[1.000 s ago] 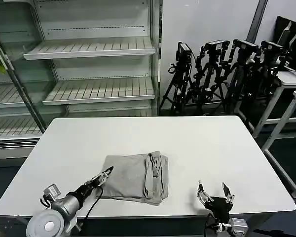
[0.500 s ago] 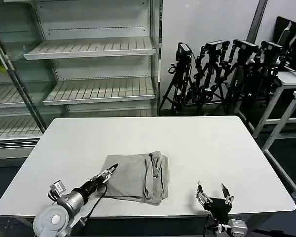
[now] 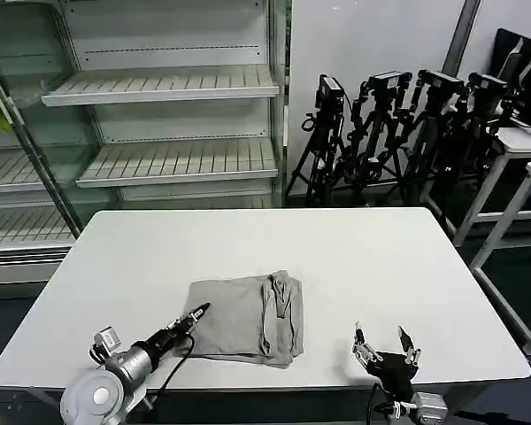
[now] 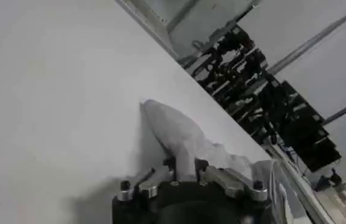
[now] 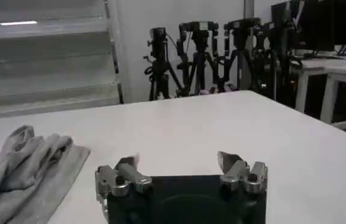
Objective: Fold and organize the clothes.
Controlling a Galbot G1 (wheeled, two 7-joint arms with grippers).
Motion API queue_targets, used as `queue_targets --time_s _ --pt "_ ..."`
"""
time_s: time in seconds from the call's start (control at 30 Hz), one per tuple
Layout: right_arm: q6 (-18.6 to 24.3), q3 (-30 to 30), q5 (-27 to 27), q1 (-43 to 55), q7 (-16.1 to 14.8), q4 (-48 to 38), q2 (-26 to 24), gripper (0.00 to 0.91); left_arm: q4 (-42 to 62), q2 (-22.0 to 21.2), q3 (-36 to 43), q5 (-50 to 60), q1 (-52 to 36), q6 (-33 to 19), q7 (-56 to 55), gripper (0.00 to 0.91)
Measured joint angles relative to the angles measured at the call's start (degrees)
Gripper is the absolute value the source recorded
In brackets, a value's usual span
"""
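Even, cool light fills the room from overhead, and the white bench (image 3: 354, 257) comes up bright without hard glare. Shadows are soft: a faint one lies under the left tool (image 3: 195, 313) and along the near edge of the folded shirt (image 3: 248, 317). In the left wrist view the bench beyond the left tool is washed pale and hazy. The tripods (image 5: 203, 55) beyond the right tool (image 5: 182, 173) look soft.

The left claw (image 3: 197, 312) is slim and black on a silver, round-jointed arm with a black cable. The right claw (image 3: 386, 346) has silver-tipped prongs with dark screws on a black body.
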Motion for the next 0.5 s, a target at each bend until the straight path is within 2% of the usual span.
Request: queue_targets --time_s 0.27,0.5 --pt "-0.2 0.4 0.8 0.3 0.1 0.8 -0.5 0.907 -2.4 1.3 -2.8 -2.5 0.3 0.0 -1.1 0.04" --pt "-0.3 0.2 1.9 1.2 0.2 0.9 -1.4 0.907 -4.1 6.6 -11.0 -0.7 1.6 -0.2 0.0 0.04"
